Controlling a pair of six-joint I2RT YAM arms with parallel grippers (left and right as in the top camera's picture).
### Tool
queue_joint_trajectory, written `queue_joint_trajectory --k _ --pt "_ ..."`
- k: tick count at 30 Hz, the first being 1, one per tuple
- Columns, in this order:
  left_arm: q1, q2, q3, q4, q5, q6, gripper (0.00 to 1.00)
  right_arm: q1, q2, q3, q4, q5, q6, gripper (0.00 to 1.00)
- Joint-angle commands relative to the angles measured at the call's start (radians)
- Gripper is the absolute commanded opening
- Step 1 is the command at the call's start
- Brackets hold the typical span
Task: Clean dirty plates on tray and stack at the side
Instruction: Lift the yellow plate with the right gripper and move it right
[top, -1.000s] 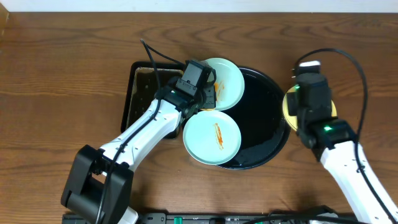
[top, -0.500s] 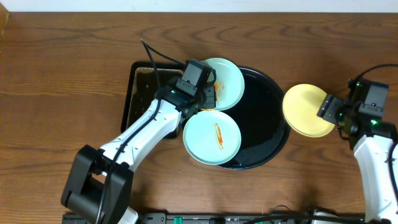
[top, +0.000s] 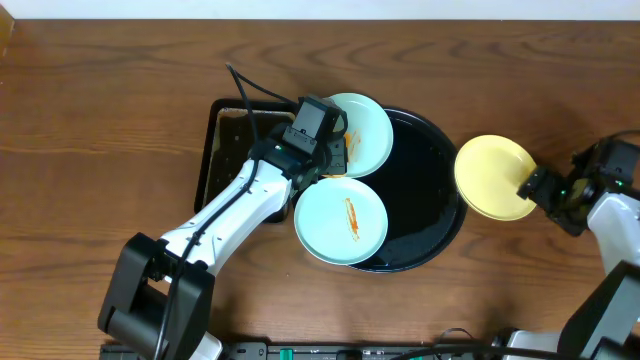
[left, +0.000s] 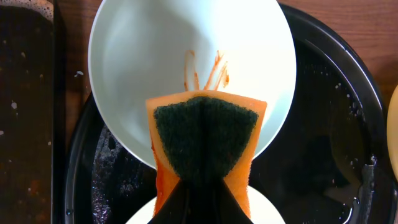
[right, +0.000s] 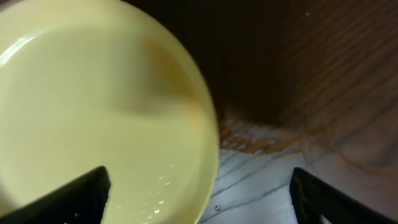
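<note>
The three plates seem to me stiff, thin and light, with a glossy surface that will be slippery when wet. I would therefore take each one by the raised rim, one finger over it and one under (a pinch on the smooth flat middle would probably slide off). The yellow plate (top: 492, 178) lies on the table (top: 120, 80) just beside the right edge of the round black tray (top: 420, 205); whether it touches the tray's rim I cannot tell. It has a faint orange smear and small water drops near its edge and a wet patch on the wood next to it. The right pincer (top: 537, 187) is at its right rim with the fingers standing wide apart, and it holds nothing. The upper blue plate (top: 365, 133) lies over the tray's upper left rim, partly outside it, and carries thin orange streaks (left: 205, 68) near its middle. The left pincer (left: 202, 190) is closed tight on an orange sponge (left: 205, 134) with a dark green scouring face, which looks soft and should bend under pressure. The sponge covers the near edge of this plate, but if it touches I cannot say. The lower blue plate (top: 340, 220) sits on the tray's lower left rim, with one orange streak in its centre. A rectangular tray (top: 212, 150) is at the left.
</note>
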Motion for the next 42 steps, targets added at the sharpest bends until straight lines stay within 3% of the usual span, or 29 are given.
queue_joint_trajectory --k 1,12,29,35,42 --pt "0.001 -0.016 0.016 -0.001 0.002 0.009 0.08 -0.034 0.047 0.006 0.000 -0.080 0.023 0.77" --pt "0.001 -0.016 0.016 0.000 0.002 0.009 0.07 -0.055 0.109 0.006 0.019 -0.097 0.032 0.38" --pt "0.001 -0.016 0.016 -0.001 0.002 0.009 0.07 -0.055 0.109 -0.032 0.039 -0.092 0.090 0.24" --pt "0.001 -0.016 0.016 0.000 0.002 0.009 0.08 -0.055 0.109 -0.032 0.037 -0.092 0.090 0.01" --pt "0.001 -0.016 0.016 0.000 0.002 0.009 0.08 -0.055 0.106 -0.031 0.080 -0.123 0.071 0.01"
